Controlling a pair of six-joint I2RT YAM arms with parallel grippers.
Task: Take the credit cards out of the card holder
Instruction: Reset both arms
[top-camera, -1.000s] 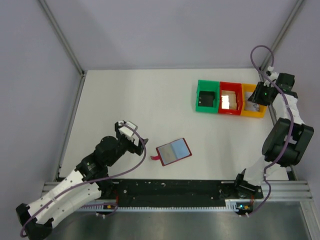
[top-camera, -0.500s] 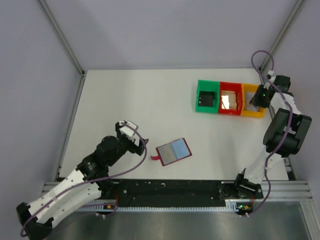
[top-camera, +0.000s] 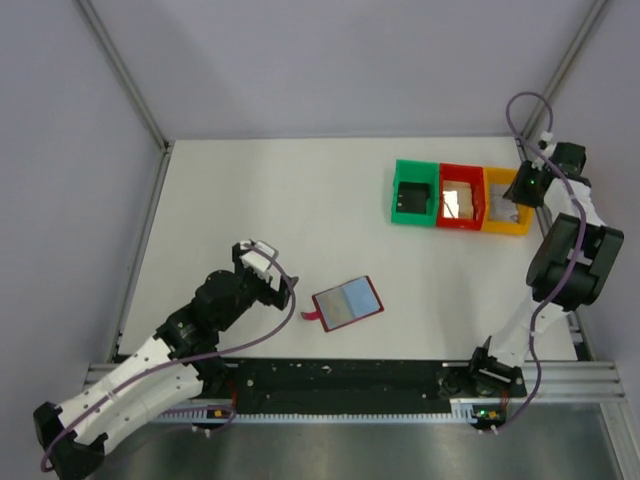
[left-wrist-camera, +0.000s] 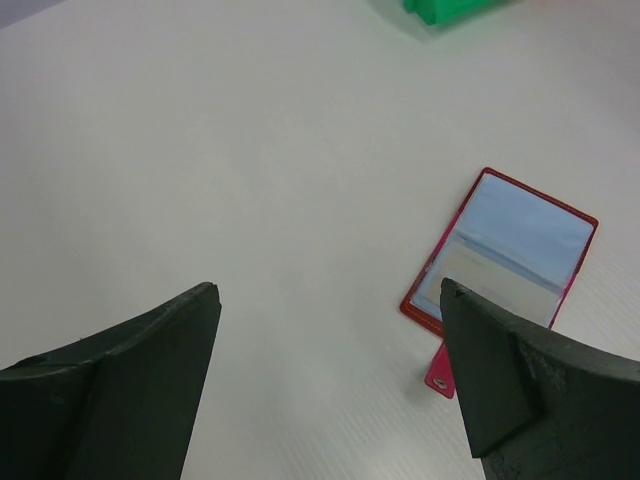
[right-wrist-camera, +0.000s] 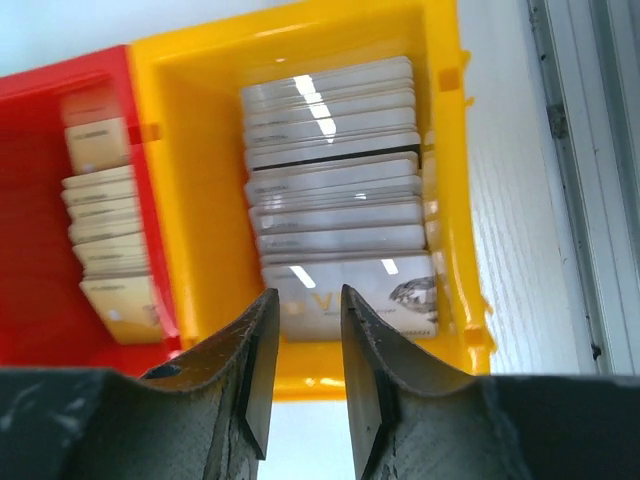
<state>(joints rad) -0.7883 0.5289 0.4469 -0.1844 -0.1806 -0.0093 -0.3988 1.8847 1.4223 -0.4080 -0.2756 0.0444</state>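
The card holder (top-camera: 347, 303) lies flat on the white table near the front middle, a dark red wallet with a side tab. In the left wrist view (left-wrist-camera: 505, 260) it shows a pale blue card (left-wrist-camera: 530, 225) and a tan card (left-wrist-camera: 500, 285) on its face. My left gripper (top-camera: 262, 270) is open and empty, a short way left of the holder; in its own view (left-wrist-camera: 330, 300) the holder lies by the right finger. My right gripper (top-camera: 520, 190) hovers over the yellow bin (top-camera: 503, 200), its jaws a narrow gap apart with nothing between them (right-wrist-camera: 308, 300).
Green (top-camera: 413, 192), red (top-camera: 460, 197) and yellow bins stand in a row at the back right. The yellow bin (right-wrist-camera: 200, 200) holds several silver cards (right-wrist-camera: 335, 180); the red bin (right-wrist-camera: 40, 100) holds tan cards (right-wrist-camera: 105, 230). The table's right edge is close to the yellow bin.
My right wrist has shifted a little back and right above the yellow bin. The left arm and the card holder have hardly moved.
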